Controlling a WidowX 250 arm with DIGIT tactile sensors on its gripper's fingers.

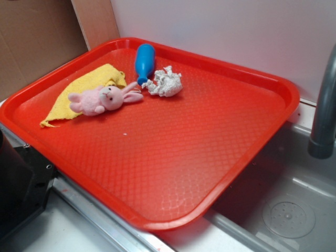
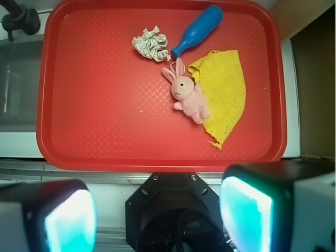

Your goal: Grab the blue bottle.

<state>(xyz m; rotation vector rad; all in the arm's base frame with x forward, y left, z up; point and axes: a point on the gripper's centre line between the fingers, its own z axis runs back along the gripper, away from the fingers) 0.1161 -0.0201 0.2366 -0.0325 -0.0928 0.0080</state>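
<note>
From the exterior view, the blue bottle is lying on its side at the far end of the red tray, smooth and glossy, its narrow neck pointing at the pink bunny. From the wrist view, the gripper is hanging wide open, gripping nothing, well short of the bottle.

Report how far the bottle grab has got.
Nothing done yet. The bottle lies untouched on the tray, its neck pointing at the bunny, paper wad nearby. The gripper is open, back off the tray. Approach, descent and grasp all remain.
</note>
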